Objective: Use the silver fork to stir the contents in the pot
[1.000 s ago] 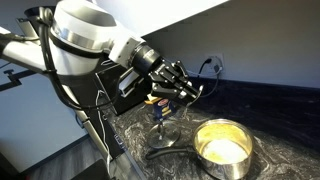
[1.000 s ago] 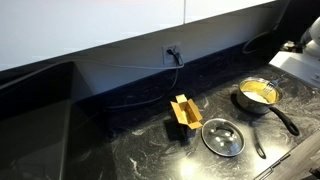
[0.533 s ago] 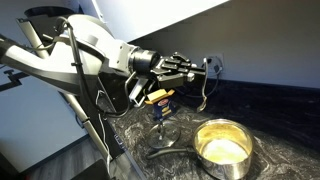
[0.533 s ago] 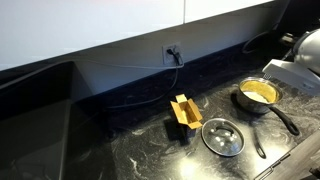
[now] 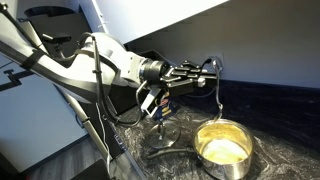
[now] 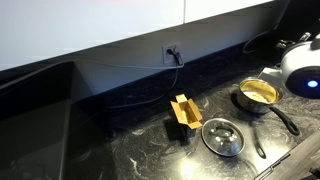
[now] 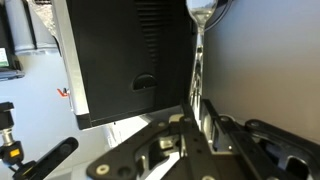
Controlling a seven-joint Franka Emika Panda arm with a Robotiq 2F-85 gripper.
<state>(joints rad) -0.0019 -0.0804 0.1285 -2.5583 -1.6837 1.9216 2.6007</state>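
The pot (image 5: 225, 148) stands on the dark marble counter, its long dark handle (image 5: 166, 152) pointing away from it. The pale yellow contents (image 5: 227, 152) lie inside. It also shows in an exterior view (image 6: 258, 93). My gripper (image 5: 207, 73) is shut on the silver fork (image 5: 219, 92), which hangs down in the air above the pot's far rim, apart from the contents. In the wrist view the fork (image 7: 199, 55) runs from between my fingers (image 7: 197, 118) up to its head at the top edge.
A glass lid (image 6: 222, 137) and an open yellow box (image 6: 182, 110) sit on the counter. The lid lies beside the pot handle. A wall socket with a cable (image 6: 172, 52) is behind. The robot body (image 6: 303, 72) fills the frame edge.
The arm has moved a little sideways and up, carrying the fork. The pot has not moved.
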